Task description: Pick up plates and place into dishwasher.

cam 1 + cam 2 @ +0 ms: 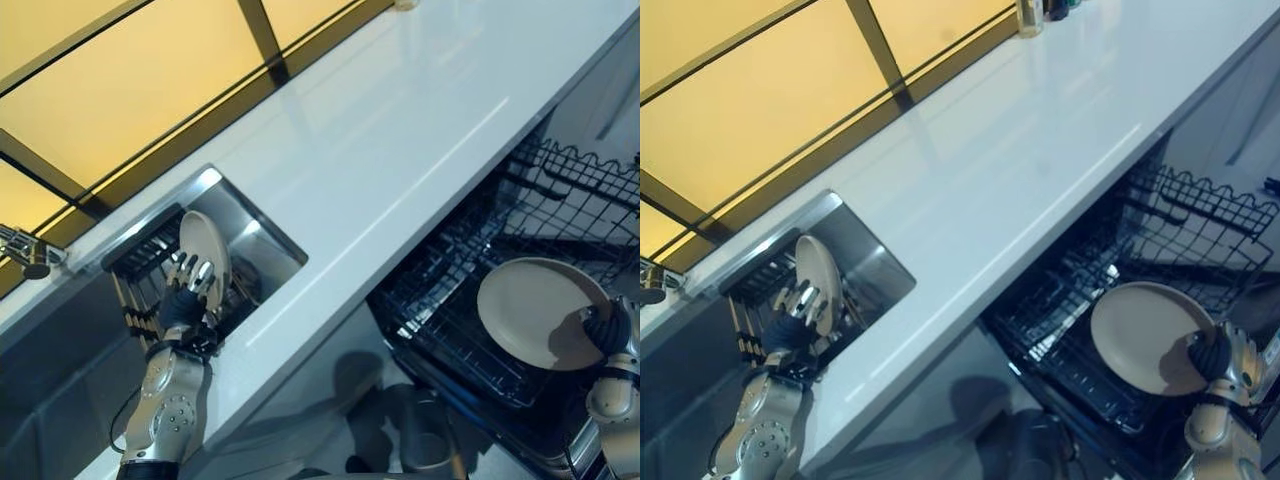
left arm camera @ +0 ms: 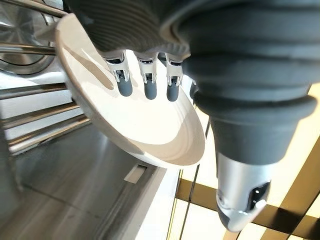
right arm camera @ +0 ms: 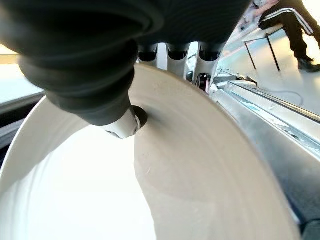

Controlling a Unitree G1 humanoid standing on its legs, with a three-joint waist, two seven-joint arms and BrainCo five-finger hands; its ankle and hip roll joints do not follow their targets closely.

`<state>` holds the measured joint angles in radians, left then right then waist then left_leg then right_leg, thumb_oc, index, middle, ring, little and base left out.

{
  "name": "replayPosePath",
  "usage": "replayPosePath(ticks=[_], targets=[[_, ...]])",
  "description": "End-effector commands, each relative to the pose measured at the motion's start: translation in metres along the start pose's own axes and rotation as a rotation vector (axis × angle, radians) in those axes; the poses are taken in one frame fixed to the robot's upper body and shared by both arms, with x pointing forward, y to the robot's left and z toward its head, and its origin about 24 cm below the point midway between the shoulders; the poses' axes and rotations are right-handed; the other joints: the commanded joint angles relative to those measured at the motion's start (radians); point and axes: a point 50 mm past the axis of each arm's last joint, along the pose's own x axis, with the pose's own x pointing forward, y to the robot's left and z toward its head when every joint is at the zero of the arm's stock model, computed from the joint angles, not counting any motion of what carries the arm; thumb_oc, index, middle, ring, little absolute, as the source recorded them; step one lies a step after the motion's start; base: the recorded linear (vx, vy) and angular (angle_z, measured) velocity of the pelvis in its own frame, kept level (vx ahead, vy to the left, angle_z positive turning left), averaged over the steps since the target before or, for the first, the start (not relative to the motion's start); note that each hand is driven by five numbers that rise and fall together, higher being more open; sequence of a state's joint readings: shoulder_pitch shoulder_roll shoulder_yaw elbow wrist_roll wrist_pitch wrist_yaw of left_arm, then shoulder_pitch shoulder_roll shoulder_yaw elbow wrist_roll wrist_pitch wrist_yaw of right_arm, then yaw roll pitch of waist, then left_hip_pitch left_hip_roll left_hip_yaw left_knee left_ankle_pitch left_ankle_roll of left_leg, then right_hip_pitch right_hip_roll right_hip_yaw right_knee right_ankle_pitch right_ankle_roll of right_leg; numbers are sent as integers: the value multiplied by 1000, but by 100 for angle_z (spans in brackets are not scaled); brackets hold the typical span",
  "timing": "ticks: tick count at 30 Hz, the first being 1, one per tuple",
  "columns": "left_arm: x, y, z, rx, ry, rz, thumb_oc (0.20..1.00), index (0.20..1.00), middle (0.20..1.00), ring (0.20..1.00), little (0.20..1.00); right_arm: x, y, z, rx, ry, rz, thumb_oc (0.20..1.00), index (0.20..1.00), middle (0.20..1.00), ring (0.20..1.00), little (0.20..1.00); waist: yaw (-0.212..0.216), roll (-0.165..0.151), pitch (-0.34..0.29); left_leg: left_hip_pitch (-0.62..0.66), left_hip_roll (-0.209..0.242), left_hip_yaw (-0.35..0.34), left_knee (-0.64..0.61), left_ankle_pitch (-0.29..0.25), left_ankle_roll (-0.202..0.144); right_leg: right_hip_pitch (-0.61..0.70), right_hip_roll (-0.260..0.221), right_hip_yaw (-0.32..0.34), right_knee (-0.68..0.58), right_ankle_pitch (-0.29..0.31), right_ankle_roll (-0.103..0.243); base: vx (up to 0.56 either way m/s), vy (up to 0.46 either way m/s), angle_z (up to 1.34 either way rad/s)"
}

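Plates number 2: a beige plate (image 1: 540,312) pinched at its rim by the right hand (image 1: 607,330) above the dishwasher rack (image 1: 470,300), and a second plate (image 1: 205,245) upright in the sink rack (image 1: 140,265), the left hand (image 1: 185,300) resting straight fingers on it. Risk: the rim pinch could slip, dropping the plate onto the wires. The rack slot beneath is hidden, and so is the left thumb's hold.

- Light: warm amber glow through the window (image 1: 150,90); bright overall
- Glare: pale sheen streaks along the white countertop (image 1: 400,150); blown highlight on the plate (image 3: 75,200) in the right wrist view
- Shadow: soft hand shadows on both plates; dim inside the dishwasher rack (image 1: 500,230)
- Blur: nearby hand covers soft in wrist views
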<state>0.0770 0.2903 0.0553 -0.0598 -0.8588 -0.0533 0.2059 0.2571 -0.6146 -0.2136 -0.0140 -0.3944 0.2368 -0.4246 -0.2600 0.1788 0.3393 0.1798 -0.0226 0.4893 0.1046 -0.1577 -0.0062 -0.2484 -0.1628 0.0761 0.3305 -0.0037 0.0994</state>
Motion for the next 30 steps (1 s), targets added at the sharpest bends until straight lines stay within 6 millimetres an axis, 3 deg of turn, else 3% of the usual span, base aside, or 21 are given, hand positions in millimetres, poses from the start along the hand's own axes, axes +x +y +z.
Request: replayPosePath(ticks=[1,14,24,30], targets=[[-11,3,11,-30,-73,6,1000,1000,1000,1000,1000,0,-3,-7,-142,-49,0,200,200,200,200,200,7,-19,-22,-133,24,-86,264,-154,95,41,-46,-71,-149,31,92,-3,34,3],[-16,-4,5,-68,-53,-2,1000,1000,1000,1000,1000,-5,6,21,-210,-199,45,200,200,200,200,200,39,-13,7,-164,19,-128,282,-134,81,53,-56,-71,-149,27,89,7,26,3],[-7,-22,10,-79,-110,-57,1000,1000,1000,1000,1000,-20,54,30,-300,-194,251,200,200,200,200,200,80,-33,52,-252,28,-170,289,-103,72,42,-46,-91,-174,24,89,-90,-4,10],[2,-34,17,-58,-130,-92,1000,1000,1000,1000,1000,-35,84,48,-278,-250,441,200,200,200,200,200,108,-55,61,-277,32,-193,291,-92,66,60,-39,-106,-199,28,88,-58,-34,8]])
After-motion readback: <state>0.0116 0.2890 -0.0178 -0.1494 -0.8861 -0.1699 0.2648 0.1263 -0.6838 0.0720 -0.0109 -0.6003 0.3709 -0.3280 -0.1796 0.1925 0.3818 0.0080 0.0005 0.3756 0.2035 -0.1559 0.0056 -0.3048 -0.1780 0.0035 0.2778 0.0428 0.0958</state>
